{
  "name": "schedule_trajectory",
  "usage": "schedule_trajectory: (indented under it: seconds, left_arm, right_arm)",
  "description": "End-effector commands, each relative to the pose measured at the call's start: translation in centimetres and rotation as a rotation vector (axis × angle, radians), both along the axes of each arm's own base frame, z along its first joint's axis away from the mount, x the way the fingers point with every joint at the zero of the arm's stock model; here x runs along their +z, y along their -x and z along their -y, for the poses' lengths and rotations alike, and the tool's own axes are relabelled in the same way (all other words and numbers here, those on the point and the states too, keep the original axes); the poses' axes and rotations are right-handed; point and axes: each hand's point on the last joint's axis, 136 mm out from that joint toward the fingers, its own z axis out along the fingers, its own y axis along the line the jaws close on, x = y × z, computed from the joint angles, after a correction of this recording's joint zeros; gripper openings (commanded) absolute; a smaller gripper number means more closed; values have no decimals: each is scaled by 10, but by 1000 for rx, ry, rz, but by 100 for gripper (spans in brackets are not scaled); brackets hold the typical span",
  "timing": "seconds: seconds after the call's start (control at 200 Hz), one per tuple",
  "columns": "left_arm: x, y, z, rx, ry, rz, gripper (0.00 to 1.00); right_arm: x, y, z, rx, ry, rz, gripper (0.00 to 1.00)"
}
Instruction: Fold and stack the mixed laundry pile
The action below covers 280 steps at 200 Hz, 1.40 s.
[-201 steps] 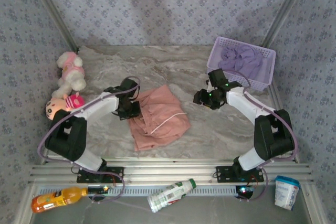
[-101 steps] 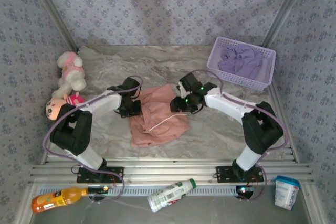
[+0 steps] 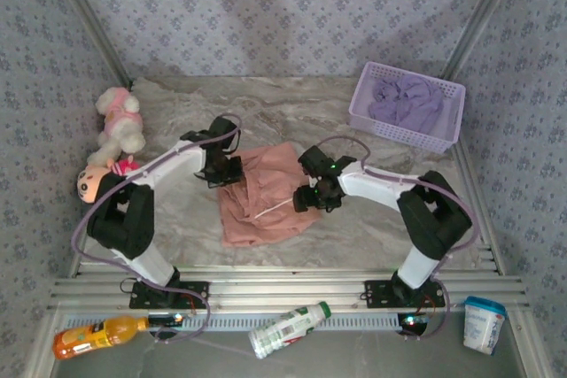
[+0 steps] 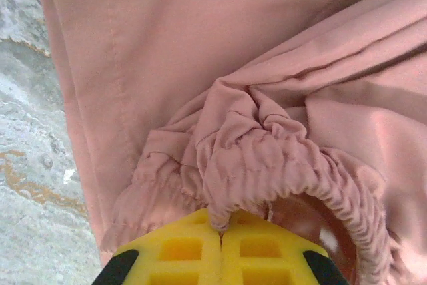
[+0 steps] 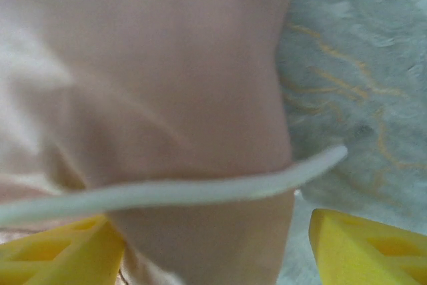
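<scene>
The salmon-pink shorts (image 3: 261,201) lie crumpled in the middle of the marble table, the white drawstring (image 3: 276,206) trailing across them. My left gripper (image 3: 226,174) is at their upper left corner. In the left wrist view the left gripper (image 4: 221,228) is shut on a fold of the elastic waistband (image 4: 267,158). My right gripper (image 3: 307,198) stands open at the shorts' right edge. From the right wrist, the right gripper (image 5: 213,248) straddles the pink cloth (image 5: 167,85), with the drawstring (image 5: 200,191) running across. The lavender shirt (image 3: 407,102) is bunched in the basket.
The lavender mesh basket (image 3: 400,135) stands at the back right. Plush toys (image 3: 118,126) and a doll (image 3: 89,181) lie along the left wall. An orange bottle (image 3: 97,335), a white bottle (image 3: 288,327) and a tub (image 3: 483,323) rest beyond the front rail.
My right arm has swung left from beside the basket down to the shorts' right edge, its jaws widening. My left gripper has shifted slightly toward the back, still holding the waistband.
</scene>
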Motion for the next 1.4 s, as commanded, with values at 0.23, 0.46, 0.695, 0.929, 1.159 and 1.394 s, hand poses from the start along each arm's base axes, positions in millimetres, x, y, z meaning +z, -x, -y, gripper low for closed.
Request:
schedule_trajectory:
  seconds: [0.23, 0.46, 0.695, 0.929, 1.159, 1.394]
  left_arm:
    - [-9, 61, -53, 52, -109, -97, 0]
    - [-52, 72, -62, 98, -155, -157, 0]
    - [2, 42, -58, 66, -161, -38, 19]
    - [-7, 42, -51, 78, -121, -46, 9]
    - [-58, 50, -46, 56, -146, -159, 0]
    - [-74, 2, -18, 30, -124, -147, 0]
  right_arm:
    - [-9, -12, 15, -99, 99, 6, 76]
    - [2, -17, 7, -100, 62, 22, 77]
    - [57, -24, -8, -43, -44, 88, 79]
    - [57, -43, -8, -54, -105, 91, 47]
    - [11, -49, -16, -14, -69, 34, 20]
    - [-9, -18, -20, 37, -7, -29, 19]
